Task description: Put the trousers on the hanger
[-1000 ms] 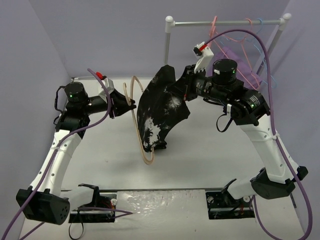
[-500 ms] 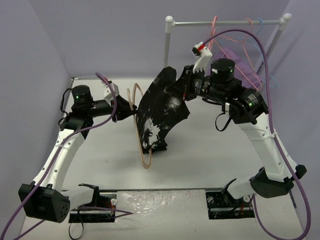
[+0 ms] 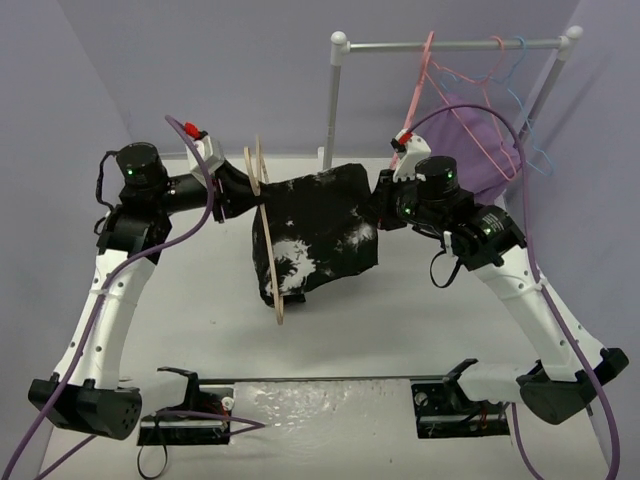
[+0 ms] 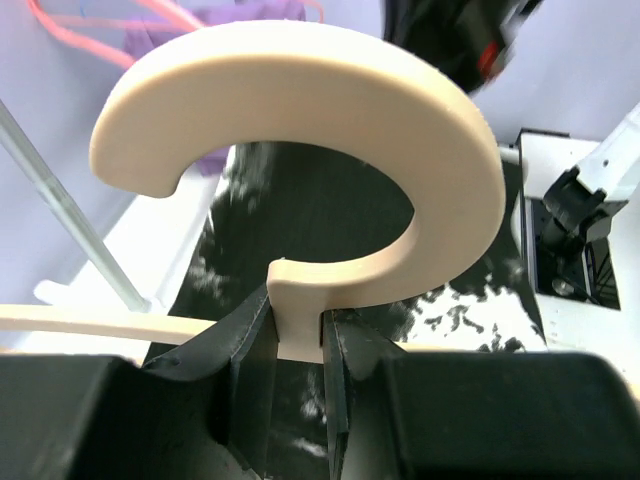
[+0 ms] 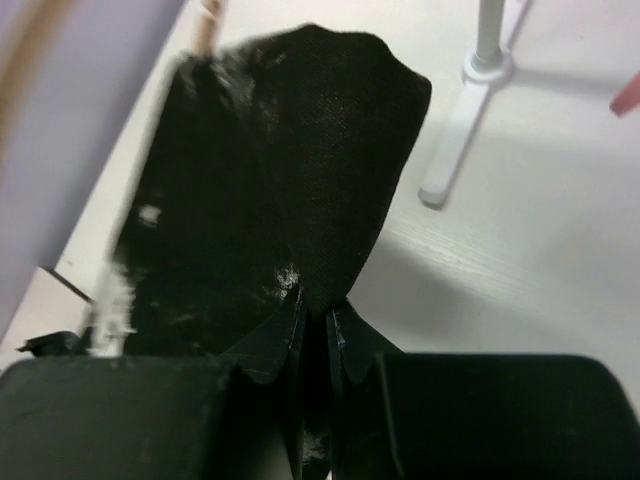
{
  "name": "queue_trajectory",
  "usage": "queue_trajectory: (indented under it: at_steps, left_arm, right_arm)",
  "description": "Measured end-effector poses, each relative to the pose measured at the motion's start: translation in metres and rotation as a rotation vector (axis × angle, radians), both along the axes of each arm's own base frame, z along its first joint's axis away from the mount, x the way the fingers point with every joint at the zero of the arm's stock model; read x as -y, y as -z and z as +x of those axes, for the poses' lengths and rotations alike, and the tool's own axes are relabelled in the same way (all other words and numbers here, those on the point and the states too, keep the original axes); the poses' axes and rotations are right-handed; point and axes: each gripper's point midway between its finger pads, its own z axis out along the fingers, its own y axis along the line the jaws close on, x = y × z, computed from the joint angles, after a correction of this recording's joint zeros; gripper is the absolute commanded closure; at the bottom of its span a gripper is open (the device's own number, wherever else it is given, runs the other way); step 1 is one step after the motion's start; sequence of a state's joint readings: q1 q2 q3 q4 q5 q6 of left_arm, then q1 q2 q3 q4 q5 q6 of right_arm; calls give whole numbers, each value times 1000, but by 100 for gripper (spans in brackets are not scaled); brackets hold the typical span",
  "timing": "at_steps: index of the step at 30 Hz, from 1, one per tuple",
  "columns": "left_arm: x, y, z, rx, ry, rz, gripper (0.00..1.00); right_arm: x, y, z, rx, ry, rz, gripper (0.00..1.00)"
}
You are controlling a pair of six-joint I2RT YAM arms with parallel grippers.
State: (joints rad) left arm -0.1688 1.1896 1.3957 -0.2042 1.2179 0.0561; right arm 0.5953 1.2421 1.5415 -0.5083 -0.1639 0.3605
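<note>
- Left gripper [image 3: 243, 191] clenches the neck of the beige plastic hanger [image 3: 271, 262] just under its hook, fingers [image 4: 250, 345] pressed on both sides. The hanger hangs edge-on above the table [image 3: 420, 320].
- Right gripper [image 3: 381, 206] is pinched tight on an edge of the black, white-speckled trousers [image 3: 325, 225].
- The trousers stretch mid-air between both arms — their left edge meets the hanger's loop; whether the fabric passes through it cannot be told.
- Behind, a purple cloth [image 3: 478, 128] hangs on the white rail [image 3: 450, 44].
</note>
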Motion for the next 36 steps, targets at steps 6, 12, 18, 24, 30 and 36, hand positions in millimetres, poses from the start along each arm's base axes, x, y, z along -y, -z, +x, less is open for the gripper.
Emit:
queue_trajectory:
  at_steps: [6,12,18,24,30,36]
  left_arm:
    - [-1,-51,-15,75,8,-33,100]
    - [-2,-47,-19,58,8,-24,100]
    - [-2,1,-7,-53,-14,0,100]
    - [-1,23,-2,-80,-11,3,100]
    - [0,33,-1,-73,-11,-1,100]
    - [0,47,1,-95,-12,3,100]
  right_arm:
    - [8,60,6,-76,42,-100,100]
    - [6,60,9,-70,39,-97,100]
    - [4,-9,10,50,30,-15,100]
    - [4,-81,2,162,6,60,100]
    - [3,-90,0,156,-10,58,100]
    - [-1,-81,2,123,-21,45,100]
